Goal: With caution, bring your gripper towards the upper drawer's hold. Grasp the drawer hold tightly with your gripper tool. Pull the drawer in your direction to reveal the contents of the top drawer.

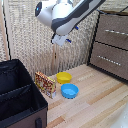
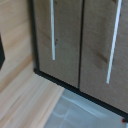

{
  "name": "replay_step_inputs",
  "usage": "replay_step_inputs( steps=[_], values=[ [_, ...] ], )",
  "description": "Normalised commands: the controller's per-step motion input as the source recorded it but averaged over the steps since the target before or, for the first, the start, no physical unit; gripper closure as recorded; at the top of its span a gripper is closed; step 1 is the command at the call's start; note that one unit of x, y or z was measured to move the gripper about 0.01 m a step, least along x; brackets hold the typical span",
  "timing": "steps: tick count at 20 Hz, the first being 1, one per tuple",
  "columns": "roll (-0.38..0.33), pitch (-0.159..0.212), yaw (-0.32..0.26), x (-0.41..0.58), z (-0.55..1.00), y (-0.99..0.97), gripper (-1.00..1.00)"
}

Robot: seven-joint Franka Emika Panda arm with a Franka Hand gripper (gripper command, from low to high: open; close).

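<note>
The top drawer (image 1: pixel 114 31) is a dark brown front on the dresser at the exterior view's right. Its hold (image 1: pixel 116 32) is a slim silver bar. A second drawer (image 1: pixel 109 59) with the same kind of handle sits below it. My gripper (image 1: pixel 60 41) hangs from the white-grey arm high over the floor, well to the left of the dresser and apart from it. It is open. The wrist view shows two brown fronts with silver bars (image 2: pixel 52 30) (image 2: pixel 114 45); I cannot tell which is the upper one. The dark tip of one finger shows at the left edge there.
A black fabric case (image 1: pixel 20 95) stands at the exterior view's lower left. Beside it on the wooden floor are a patterned box (image 1: pixel 45 83), a yellow bowl (image 1: pixel 63 77) and a blue bowl (image 1: pixel 69 90). A woven screen (image 1: pixel 30 40) forms the back wall.
</note>
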Motion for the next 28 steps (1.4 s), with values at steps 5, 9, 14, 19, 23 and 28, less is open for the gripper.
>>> replay_step_inputs(
  steps=[5,9,14,19,23,28],
  values=[
    [-0.255,0.0,0.074,-0.617,0.34,-0.38,-1.0],
    [-0.186,0.0,0.152,-0.294,-0.05,-0.47,-1.0],
    [-0.166,-0.006,0.172,-0.116,-0.1,-0.54,-1.0],
    [-0.238,-0.026,0.13,-0.195,0.05,-0.5,-1.0],
    [-0.271,-0.011,0.068,-0.346,0.15,-0.55,-1.0],
    [-0.237,-0.001,0.031,-0.403,0.08,-0.68,-1.0]
  ],
)
